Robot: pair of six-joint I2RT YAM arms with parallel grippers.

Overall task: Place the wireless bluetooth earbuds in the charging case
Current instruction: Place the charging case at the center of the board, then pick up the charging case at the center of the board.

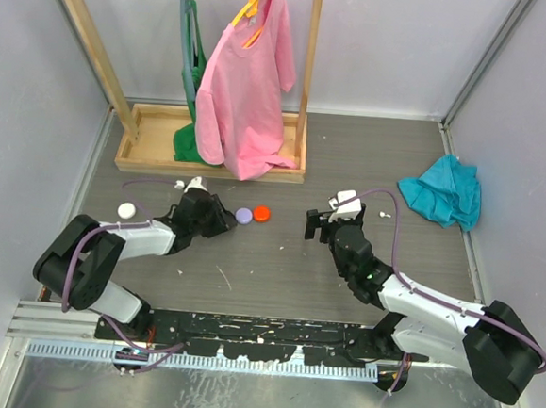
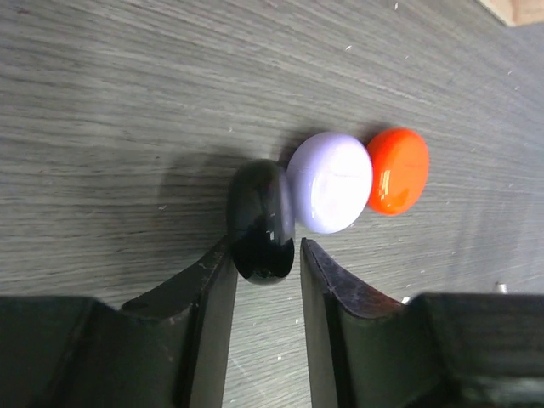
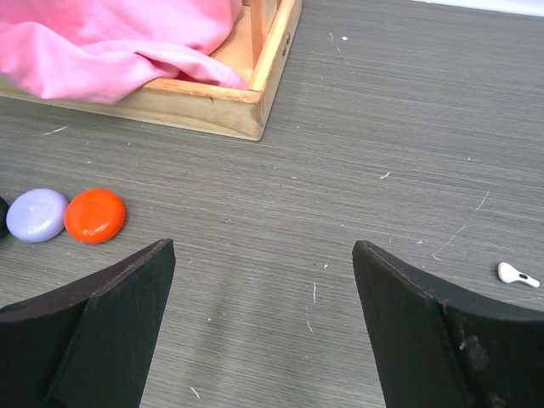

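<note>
No legible text, label, brand or number on anything.

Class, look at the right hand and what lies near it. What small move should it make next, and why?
Probably slide the right hand sideways toward the white earbud. The hand is open and empty, and the earbud lies loose well off to one side of it, near the edge of the wrist view, so closing here would catch nothing.

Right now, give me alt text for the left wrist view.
A glossy black round case sits at the left gripper's narrowly parted fingertips, touching a lilac round case, with an orange-red case beside that, on a grey wood-grain tabletop.
</note>
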